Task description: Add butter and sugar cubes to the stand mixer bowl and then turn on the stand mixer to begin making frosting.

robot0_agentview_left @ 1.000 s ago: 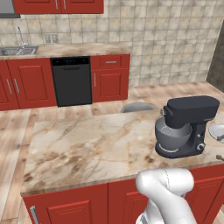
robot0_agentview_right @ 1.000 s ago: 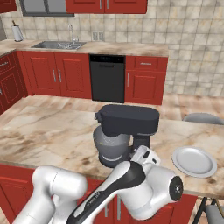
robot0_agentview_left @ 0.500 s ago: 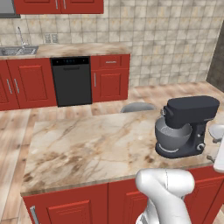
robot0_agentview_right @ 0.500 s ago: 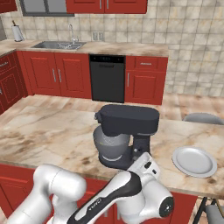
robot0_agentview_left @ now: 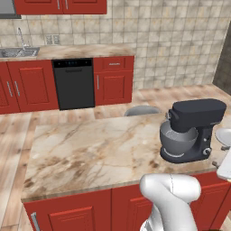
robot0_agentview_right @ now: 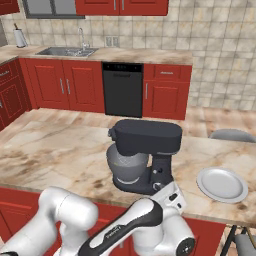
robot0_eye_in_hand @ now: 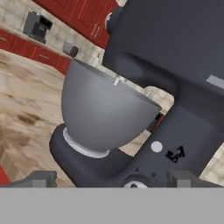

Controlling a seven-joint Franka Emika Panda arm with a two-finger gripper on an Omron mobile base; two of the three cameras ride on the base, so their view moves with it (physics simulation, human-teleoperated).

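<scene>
The tool (robot0_eye_in_hand: 111, 177) hangs wide open and empty just beside the mixer (robot0_eye_in_hand: 175, 87); pushing closer risks bumping its bowl (robot0_eye_in_hand: 103, 113) or base.

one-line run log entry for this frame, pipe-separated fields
phase: approach to mixer controls | gripper: open, empty, near stand mixer base | stand mixer bowl: seated under head | white plate: on counter beside mixer

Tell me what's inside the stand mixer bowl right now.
Only the wire whisk can be made out in the stand mixer bowl, and the stand mixer head covers part of its opening.
</scene>
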